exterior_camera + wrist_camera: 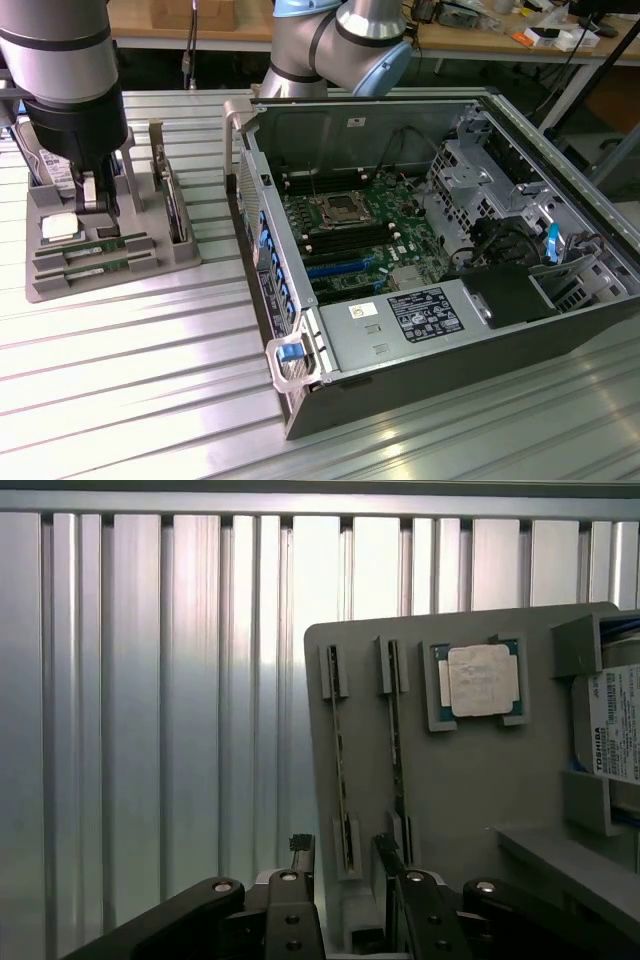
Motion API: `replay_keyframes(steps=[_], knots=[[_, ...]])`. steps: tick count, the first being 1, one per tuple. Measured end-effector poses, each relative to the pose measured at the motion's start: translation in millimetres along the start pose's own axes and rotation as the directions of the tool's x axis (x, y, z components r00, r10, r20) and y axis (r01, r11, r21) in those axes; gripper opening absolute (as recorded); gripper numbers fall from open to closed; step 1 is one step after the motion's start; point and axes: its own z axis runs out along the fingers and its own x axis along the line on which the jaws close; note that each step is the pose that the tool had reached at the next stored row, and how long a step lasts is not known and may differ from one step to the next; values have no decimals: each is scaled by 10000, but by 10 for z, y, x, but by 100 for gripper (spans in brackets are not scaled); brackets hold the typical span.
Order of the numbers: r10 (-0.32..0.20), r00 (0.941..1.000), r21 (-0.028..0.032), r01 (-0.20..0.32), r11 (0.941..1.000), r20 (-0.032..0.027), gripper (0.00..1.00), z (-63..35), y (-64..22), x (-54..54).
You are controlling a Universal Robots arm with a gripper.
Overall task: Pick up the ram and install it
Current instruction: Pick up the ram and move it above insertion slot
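Surface: ribbed aluminium table [150, 380], with cluttered wooden benches behind it at 12 o'clock in the exterior view.
Arms: one, reaching from 12 o'clock down over the tray at 9 o'clock.
Trays: one grey parts tray [60, 288] on the table, well apart from the computer case.
Tray contents: two ram sticks, one processor, one hard drive, one expansion card.
Ram: two green sticks, ram [100, 246] and a second stick [95, 265], lie on edge side by side in parallel slots along the tray's 6 o'clock side. Neither is lifted.
Processor: one square silver chip [58, 227] lies flat in its pocket at the tray's 9 o'clock side.
Expansion card and hard drive: one card on edge [175, 205] at the tray's 3 o'clock side, one white-labelled drive [615, 725] in a holder beside the processor.
Gripper: gripper [95, 195] hangs over the tray, fingers spread apart and holding nothing. From the wrist, one stick [338, 770] lines up between the fingertips [302, 845].
Cases: one open computer case [400, 385] at 3 o'clock, holding one green motherboard [360, 230].
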Motion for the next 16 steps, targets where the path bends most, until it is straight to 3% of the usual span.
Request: replay_keyframes(steps=[16], knots=[[-663,9978,1,663,9978,-28,36,112,9,-1]])
